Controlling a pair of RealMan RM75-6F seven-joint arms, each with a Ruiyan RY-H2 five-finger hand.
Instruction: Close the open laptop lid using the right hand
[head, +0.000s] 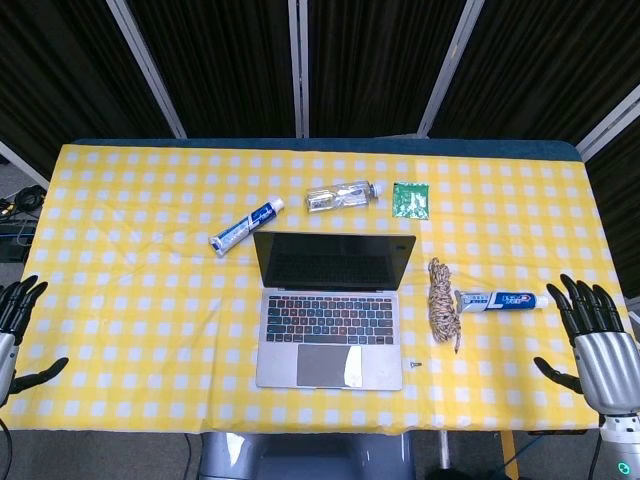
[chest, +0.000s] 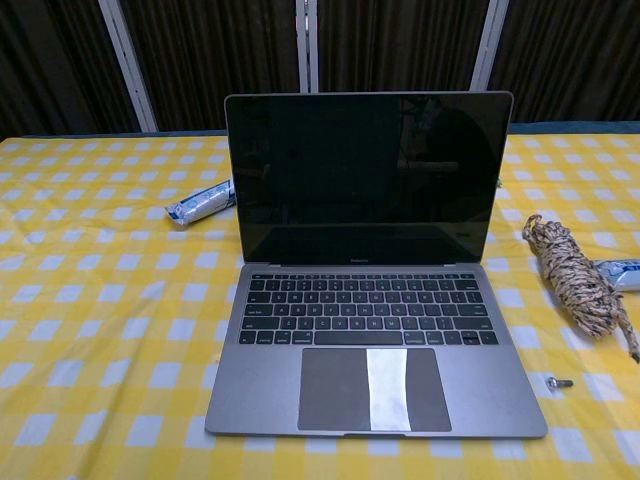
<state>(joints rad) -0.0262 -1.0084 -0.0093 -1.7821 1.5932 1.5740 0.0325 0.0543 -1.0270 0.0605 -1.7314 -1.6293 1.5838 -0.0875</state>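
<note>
A grey laptop (head: 330, 320) sits open at the middle of the yellow checked table (head: 130, 300), its dark screen (chest: 365, 175) upright and facing me. Its keyboard (chest: 365, 310) and trackpad show in full in the chest view. My right hand (head: 597, 335) hovers at the table's front right corner, fingers spread, holding nothing, well to the right of the laptop. My left hand (head: 15, 330) is at the front left edge, also with fingers apart and empty. Neither hand shows in the chest view.
A coil of rope (head: 442, 300) and a toothpaste tube (head: 500, 300) lie between the laptop and my right hand. A small screw (head: 416, 365) lies beside the laptop. Behind it are another tube (head: 245, 226), a clear bottle (head: 342, 195) and a green packet (head: 410, 198).
</note>
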